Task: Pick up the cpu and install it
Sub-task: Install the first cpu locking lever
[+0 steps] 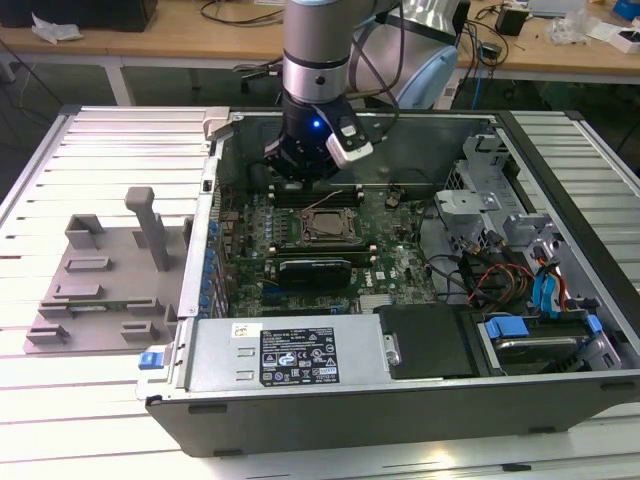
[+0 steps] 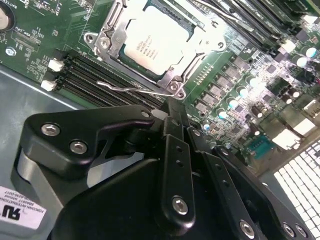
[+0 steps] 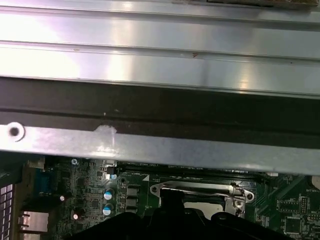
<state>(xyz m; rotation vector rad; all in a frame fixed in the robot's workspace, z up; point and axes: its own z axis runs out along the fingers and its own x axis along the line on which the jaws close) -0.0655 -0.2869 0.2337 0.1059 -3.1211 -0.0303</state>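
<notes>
The cpu [image 2: 156, 41] is seated in its socket [image 2: 107, 37] on the motherboard [image 1: 400, 250], its silver top plainly shown in the second wrist view. In the exterior view, the gripper [image 1: 300, 170] is seen just beyond the socket; its fingers appear closed together, empty.

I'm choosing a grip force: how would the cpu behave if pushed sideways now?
The cpu looks like a stiff, flat metal-topped plate, so it probably won't flex. It lies inside the socket frame, so a sideways push would likely meet the frame rather than slide it. Its smooth top may be slippery.
</notes>
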